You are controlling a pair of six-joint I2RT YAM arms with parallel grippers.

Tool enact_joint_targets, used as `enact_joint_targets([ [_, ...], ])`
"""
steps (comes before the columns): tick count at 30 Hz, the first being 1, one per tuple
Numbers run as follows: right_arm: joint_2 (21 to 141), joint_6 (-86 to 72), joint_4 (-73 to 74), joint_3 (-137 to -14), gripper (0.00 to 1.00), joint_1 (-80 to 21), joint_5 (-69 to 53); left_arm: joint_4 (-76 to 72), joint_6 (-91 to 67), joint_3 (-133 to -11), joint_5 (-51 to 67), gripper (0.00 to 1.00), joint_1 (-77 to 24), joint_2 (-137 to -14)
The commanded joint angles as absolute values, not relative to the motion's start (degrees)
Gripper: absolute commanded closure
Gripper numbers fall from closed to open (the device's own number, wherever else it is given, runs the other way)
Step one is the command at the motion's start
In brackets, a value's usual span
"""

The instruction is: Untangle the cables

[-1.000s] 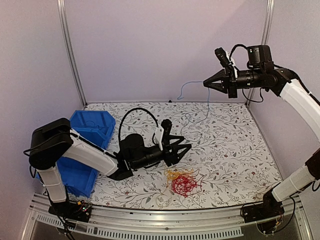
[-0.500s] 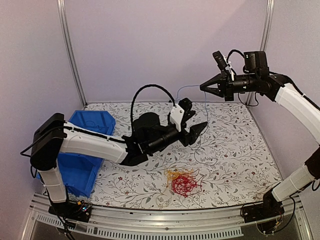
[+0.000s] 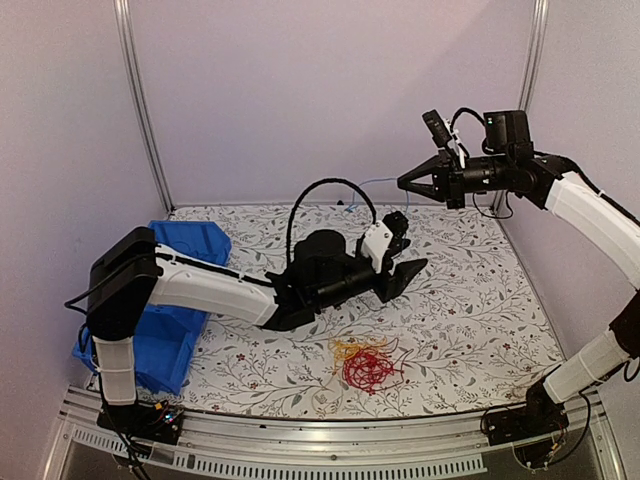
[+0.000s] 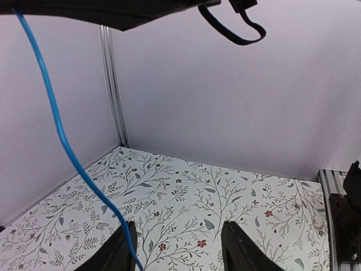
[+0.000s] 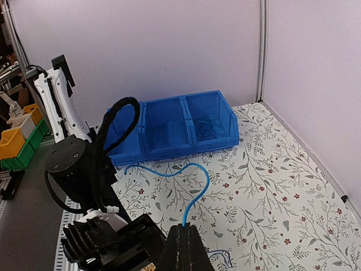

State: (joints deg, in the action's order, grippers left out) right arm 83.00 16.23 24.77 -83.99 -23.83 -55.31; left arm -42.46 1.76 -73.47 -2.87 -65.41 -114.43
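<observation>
Holds the blue cable [image 4: 58,124] pinched part-way along in the right hand [image 3: 403,183], tips pressed together on it, high over the far right of the counter [image 3: 470,300]. Reaches up from mid-counter with the left hand [image 3: 405,248], jaws parted, nothing clamped between them. In the left wrist view, shows the blue cable slanting down to the inner edge of the finger [image 4: 118,257] at the left of that view, touching or just beside it; cannot tell which. Leaves the clump [image 3: 368,365] of red and yellow cables near the front edge, about the middle, well apart from both hands. Has a blue bin [image 3: 190,245] at the far left.

Judged risks from here:
- Could close the left hand on air, should the strand slip past the finger's edge instead of settling between the pads.
- Could tug the strand out of the right hand's narrow pinch, if grabbed and pulled sideways too hard.
- Cannot see where the lower run ends; if still caught in the clump, could drag the whole knot across the counter or cinch it tighter.
- Could snag the slack on the black hose loop [image 3: 325,182] arching over the left arm.
</observation>
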Motion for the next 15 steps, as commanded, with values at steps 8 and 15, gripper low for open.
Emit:
enact_joint_targets([
  [8, 83.1, 15.1, 22.4, -80.1, 0.91, -22.7, -56.9, -44.6, -12.2, -73.1, -0.4, 1.00, -62.4, -110.3],
  [15, 81.3, 16.5, 21.0, -72.2, 0.51, -18.5, -54.9, -44.1, -16.1, -72.0, 1.3, 1.00, -61.6, -106.5],
])
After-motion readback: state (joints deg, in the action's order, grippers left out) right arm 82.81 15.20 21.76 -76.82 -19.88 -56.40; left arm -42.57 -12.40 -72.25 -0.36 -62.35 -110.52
